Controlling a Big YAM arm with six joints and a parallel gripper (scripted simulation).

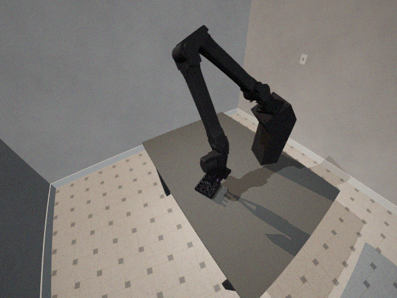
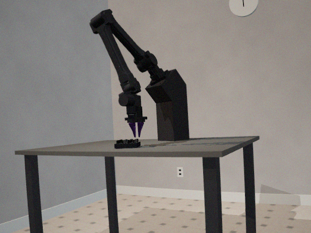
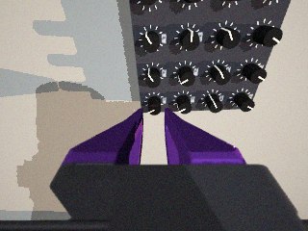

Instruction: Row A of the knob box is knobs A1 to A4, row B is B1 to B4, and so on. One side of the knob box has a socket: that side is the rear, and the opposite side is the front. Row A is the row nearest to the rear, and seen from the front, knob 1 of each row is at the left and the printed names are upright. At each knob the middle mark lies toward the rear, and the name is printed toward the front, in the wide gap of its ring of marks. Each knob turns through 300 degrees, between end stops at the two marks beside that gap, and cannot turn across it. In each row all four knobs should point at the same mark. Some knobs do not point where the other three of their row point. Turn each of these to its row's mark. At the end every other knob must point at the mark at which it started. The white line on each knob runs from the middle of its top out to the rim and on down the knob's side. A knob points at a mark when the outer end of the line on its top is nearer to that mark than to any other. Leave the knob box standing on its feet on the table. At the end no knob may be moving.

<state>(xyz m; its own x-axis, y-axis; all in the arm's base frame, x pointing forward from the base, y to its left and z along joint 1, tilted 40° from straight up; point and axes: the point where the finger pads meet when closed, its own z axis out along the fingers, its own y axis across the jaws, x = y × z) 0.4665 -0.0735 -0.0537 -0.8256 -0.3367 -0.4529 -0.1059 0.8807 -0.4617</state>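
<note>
The knob box is a small dark flat box with rows of black knobs, standing on the grey table. It also shows in the exterior view and in the wrist view. My gripper points straight down and hovers just above the box's right end. In the wrist view its purple fingers stand a narrow gap apart with nothing between them. Their tips are just short of the corner knob of the nearest row. White lines on the knobs point various ways; the printed names are too small to read.
The arm's tall dark base block stands on the table behind the box. The table's left edge runs close to the box. The arm's shadow falls across the table.
</note>
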